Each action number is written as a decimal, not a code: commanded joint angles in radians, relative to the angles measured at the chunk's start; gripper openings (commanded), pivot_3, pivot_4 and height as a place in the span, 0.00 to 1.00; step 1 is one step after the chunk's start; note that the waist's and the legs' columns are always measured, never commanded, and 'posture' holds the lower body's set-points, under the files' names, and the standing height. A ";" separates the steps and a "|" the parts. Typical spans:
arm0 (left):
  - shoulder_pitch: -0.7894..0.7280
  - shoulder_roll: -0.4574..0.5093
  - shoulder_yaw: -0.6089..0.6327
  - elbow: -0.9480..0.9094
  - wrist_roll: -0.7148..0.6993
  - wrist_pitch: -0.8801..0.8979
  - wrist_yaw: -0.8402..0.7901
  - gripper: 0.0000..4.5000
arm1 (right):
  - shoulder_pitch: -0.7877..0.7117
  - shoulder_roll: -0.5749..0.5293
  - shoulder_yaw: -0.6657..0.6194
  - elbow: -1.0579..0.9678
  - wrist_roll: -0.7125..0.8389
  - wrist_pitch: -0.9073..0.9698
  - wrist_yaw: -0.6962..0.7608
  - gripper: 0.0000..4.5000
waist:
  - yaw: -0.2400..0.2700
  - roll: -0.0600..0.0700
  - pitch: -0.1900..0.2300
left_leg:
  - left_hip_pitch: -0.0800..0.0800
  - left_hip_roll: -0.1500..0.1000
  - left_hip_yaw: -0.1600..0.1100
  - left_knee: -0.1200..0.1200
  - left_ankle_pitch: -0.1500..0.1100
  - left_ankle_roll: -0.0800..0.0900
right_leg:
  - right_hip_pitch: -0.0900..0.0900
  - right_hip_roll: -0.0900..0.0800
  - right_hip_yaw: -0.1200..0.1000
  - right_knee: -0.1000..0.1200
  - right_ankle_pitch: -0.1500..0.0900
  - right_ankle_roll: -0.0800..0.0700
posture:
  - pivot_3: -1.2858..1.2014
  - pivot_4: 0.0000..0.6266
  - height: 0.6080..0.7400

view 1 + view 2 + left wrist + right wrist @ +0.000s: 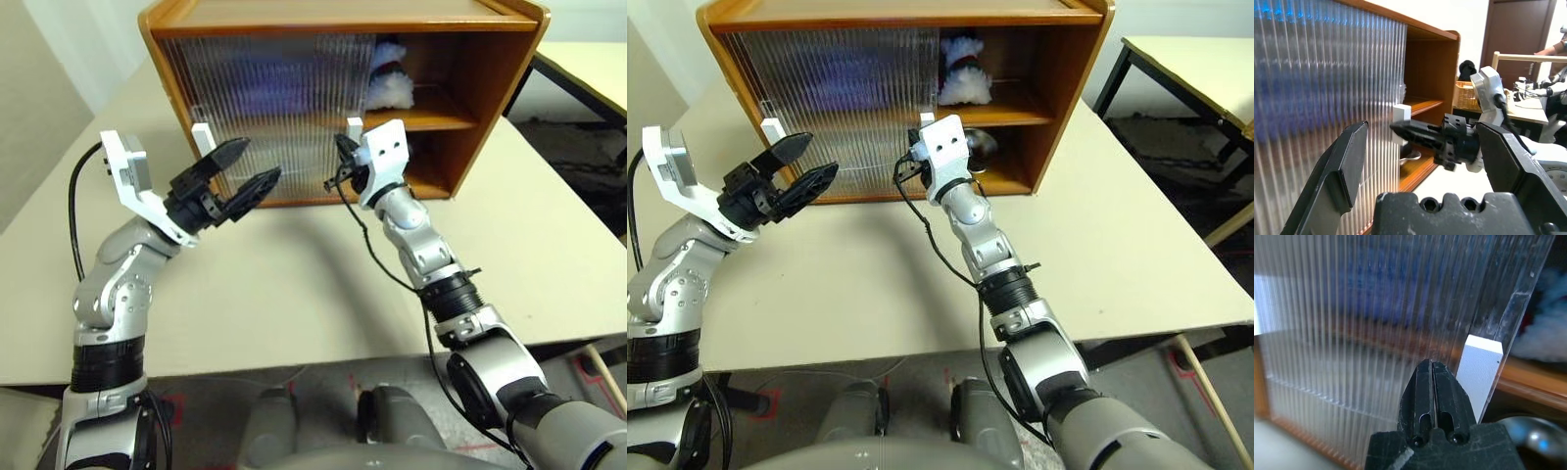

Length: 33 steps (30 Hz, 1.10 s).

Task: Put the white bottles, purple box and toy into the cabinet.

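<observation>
The orange-brown cabinet [509, 88] stands on the table, with its ribbed sliding doors [274, 108] covering its left part and its right part open. The toy [392, 73] lies on the upper shelf at the door's edge. A purple blur, probably the purple box [857, 78], shows through the ribbed door. The white bottles are hidden. My right gripper [1429, 364] is shut, its tips against the ribbed door just beside the white handle [1479, 377]. My left gripper [257, 163] hangs open and empty in front of the door's left half, near another white handle [203, 137].
A shiny steel bowl [982, 145] sits on the lower shelf behind my right wrist. A second table [1195, 59] stands at the right with a floor gap between. In the left wrist view, a person's arm [1550, 49] and a basket [1466, 95] show far behind.
</observation>
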 commanded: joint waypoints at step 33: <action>-0.050 -0.013 -0.026 0.046 0.013 -0.007 -0.033 1.00 | 0.089 -0.046 -0.212 -0.080 -0.182 0.137 -0.537 0.01 | -0.027 -0.002 -0.002 | 0.000 -0.001 0.001 0.001 0.001 0.002 | -0.001 -0.001 0.001 0.001 0.000 0.000 | 0.55 0.00 1.00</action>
